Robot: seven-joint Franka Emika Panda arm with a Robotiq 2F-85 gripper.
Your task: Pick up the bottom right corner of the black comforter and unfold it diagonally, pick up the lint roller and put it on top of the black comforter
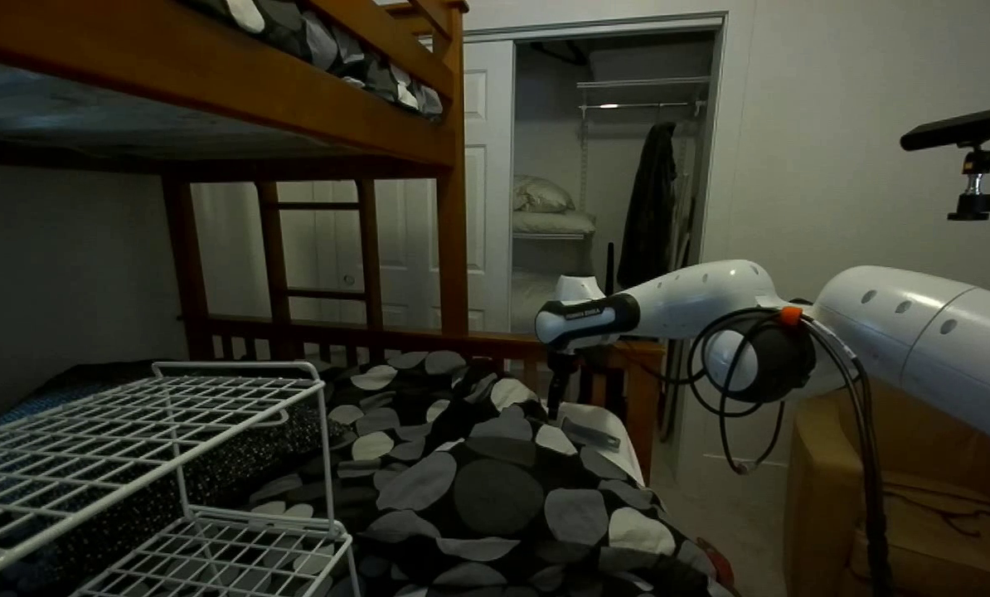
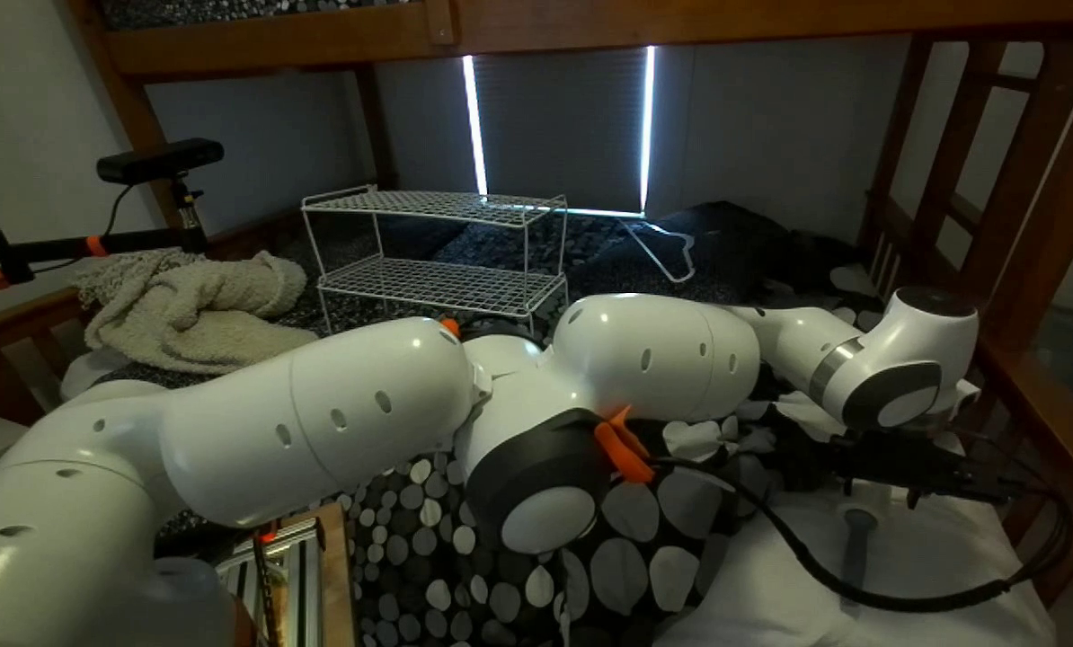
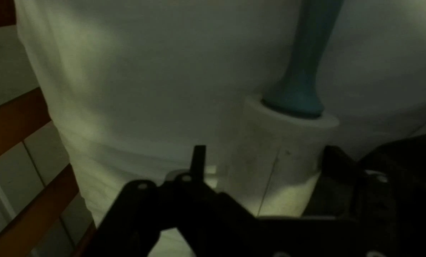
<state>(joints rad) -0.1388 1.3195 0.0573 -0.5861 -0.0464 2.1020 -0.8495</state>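
the tool (image 3: 264,153) gapes over the lint roller (image 3: 293,103) lying on white cloth (image 3: 163,89).

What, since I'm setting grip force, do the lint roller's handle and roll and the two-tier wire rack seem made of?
Lint roller handle: probably molded plastic; smooth teal curves, no grain showing. Lint roller roll: likely paper or film; matte, whitish, with a seam line. Two-tier wire rack: probably coated metal; slim, smooth white rods.

Facing the closet (image 1: 545,124), I have the rack (image 1: 181,461) at left, the comforter (image 1: 499,497) right of it and, beside that, the lint roller (image 3: 291,142) on the sheet (image 3: 156,89) between the fingers (image 3: 198,160) of the gripper (image 3: 263,157).
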